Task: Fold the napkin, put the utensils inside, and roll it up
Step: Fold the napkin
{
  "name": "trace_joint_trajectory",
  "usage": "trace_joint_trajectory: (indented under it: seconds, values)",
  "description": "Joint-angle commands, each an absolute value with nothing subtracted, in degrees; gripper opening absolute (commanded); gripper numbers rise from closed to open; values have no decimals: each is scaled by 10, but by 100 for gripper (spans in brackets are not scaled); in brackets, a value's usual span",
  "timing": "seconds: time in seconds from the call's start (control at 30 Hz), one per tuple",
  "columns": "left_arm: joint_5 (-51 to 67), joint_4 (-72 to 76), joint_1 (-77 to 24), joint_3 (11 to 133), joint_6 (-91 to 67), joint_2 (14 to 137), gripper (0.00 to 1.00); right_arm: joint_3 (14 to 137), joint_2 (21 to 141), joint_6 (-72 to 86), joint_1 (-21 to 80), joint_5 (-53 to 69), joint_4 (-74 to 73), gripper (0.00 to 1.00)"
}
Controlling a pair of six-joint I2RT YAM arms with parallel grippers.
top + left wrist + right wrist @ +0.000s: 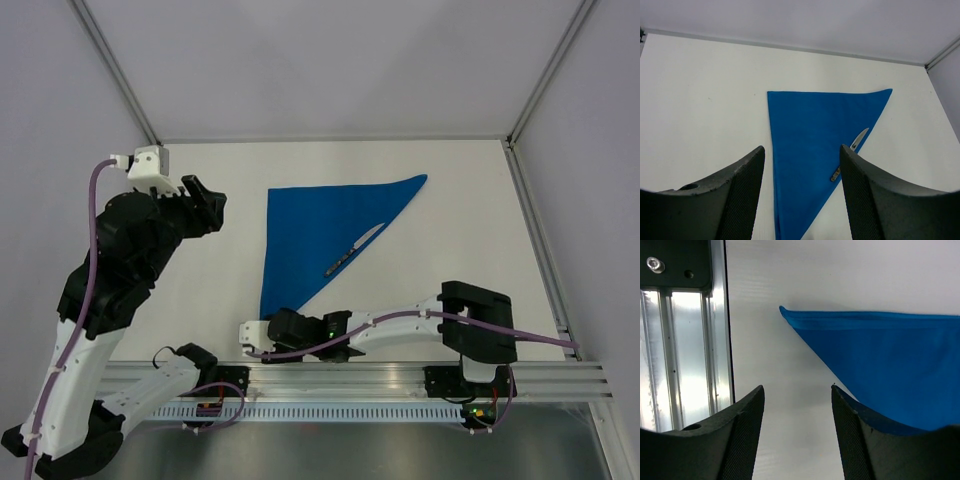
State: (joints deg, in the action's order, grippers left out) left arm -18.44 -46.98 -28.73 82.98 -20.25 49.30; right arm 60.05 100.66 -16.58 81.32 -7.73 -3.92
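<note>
The blue napkin (315, 232) lies folded into a triangle in the middle of the table, its long point toward the near edge. A silvery knife (352, 250) lies on it along the right slanted edge, blade pointing far right. It also shows in the left wrist view (850, 152) on the napkin (810, 145). My left gripper (210, 205) is open and empty, raised left of the napkin. My right gripper (252, 335) is open and empty, low over the table beside the napkin's near point (790, 316).
An aluminium rail (400, 380) runs along the near edge, also in the right wrist view (685, 350). White walls and metal frame posts (530, 100) enclose the table on the far, left and right sides.
</note>
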Motion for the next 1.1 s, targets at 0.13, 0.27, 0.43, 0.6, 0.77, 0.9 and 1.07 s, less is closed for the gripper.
trace_joint_trajectory:
  seconds: [0.13,0.27,0.43,0.6,0.77,0.9,1.07]
  values:
    - [-197,-480,-288,815,-226,474,66,660,1068,-208,860,-175,39,61]
    - [-192,-480,-288,817,-222,480,66,671,1092,-220,868,-194,48,60]
    - [-192,-478,-288,811,-221,480,65,679,1116,-229,872,-206,65,59]
    - [-190,-477,-288,806,-218,475,65,685,1145,-244,874,-227,86,57]
    - [-186,-477,-288,802,-215,475,65,684,1158,-252,874,-228,100,51]
    - [-185,-476,-288,799,-214,475,65,681,1161,-257,873,-230,104,48]
    - [-180,-472,-288,790,-214,475,65,677,1159,-260,870,-229,107,36]
